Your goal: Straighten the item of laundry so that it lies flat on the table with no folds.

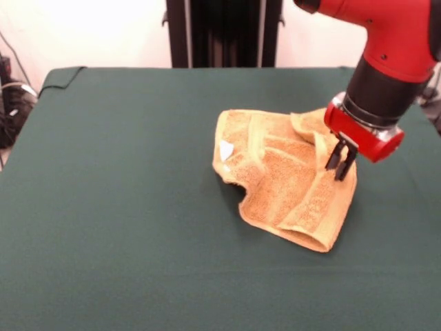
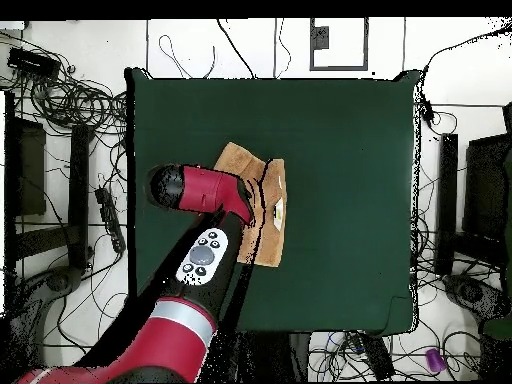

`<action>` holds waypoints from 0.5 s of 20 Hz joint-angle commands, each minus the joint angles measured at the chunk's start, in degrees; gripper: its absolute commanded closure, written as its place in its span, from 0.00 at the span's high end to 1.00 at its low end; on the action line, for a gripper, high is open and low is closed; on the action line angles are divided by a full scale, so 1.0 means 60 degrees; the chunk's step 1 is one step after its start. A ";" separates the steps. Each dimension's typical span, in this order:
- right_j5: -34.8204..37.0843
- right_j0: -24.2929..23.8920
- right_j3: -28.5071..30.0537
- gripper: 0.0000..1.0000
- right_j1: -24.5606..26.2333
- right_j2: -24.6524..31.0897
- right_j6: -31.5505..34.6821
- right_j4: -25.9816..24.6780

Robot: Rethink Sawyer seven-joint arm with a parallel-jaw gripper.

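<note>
Towel (image 1: 286, 183) crumpled on green table (image 1: 124, 207), gripper (image 1: 341, 165) closed, pinching its fold

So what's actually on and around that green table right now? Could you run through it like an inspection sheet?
Surface: table covered in dark green cloth, one far corner of the cloth rumpled.
Job's things: orange-tan towel lies crumpled, with folds and doubled-over edges; small white label showing. Not flat yet.
Clutter: nothing seen on the table besides the towel.
Grippers: red and black gripper is down at the towel's edge; jaws close together, and whether they pinch the cloth cannot be told.
Cables: many loose cables on the floor around the table.
Surroundings: black pedestal behind the table, light wall, dark equipment at the sides.
</note>
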 commanded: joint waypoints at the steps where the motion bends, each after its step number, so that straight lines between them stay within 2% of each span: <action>1: -0.0508 0.0220 -0.0509 0.00 0.0175 0.0999 0.2812 0.0960; 6: -0.1841 -0.0126 0.0164 0.00 -0.0244 0.1900 0.2119 0.1321; 10: -0.2224 -0.0260 0.0385 0.00 -0.0467 0.2261 0.1901 0.1425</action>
